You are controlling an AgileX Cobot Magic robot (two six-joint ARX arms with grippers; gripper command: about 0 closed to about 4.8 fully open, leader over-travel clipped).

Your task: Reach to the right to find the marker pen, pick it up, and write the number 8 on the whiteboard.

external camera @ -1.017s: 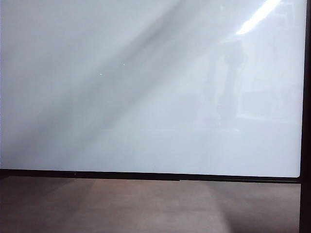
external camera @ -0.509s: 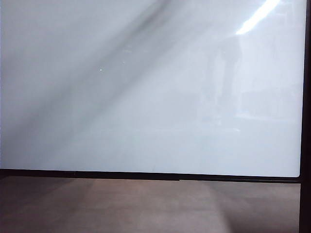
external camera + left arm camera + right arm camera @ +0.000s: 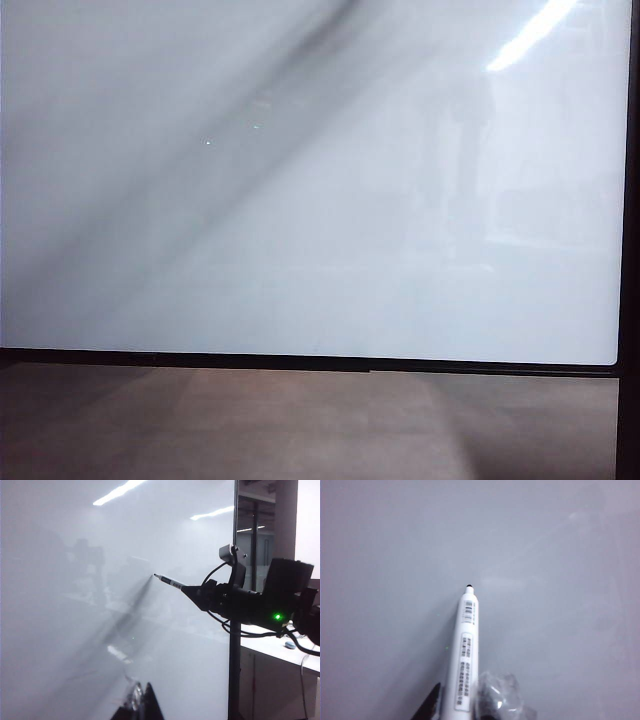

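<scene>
The whiteboard [image 3: 320, 200] is filling almost the whole exterior view, its glossy white face reflecting a streak of ceiling light near the upper right corner and carrying a broad grey diagonal shadow; its thin black frame is running along the bottom and right edges; no drawn line is showing on it in any view.

The right gripper [image 3: 465, 705] is gripping the marker pen [image 3: 464, 655]; in the right wrist view the white barrel is sitting between the fingers [image 3: 431, 705], rising out of them so that most of its length, printed label included, is projecting clear ahead of them, with the dark tip pointing at the board's surface; whether the tip is touching the board or standing just off it cannot be told there. In the left wrist view the right arm is reaching in from the side of the board's edge, the right gripper [image 3: 192, 591] holding the pen [image 3: 167, 580] nearly level; the tip is sitting at the end of its own shadow on the board, very close to the surface.

The left gripper [image 3: 137, 705] is hanging near the board, well apart from the pen; only dark fingertips are showing at the picture's edge, seemingly close together, so open or closed cannot be told.
</scene>
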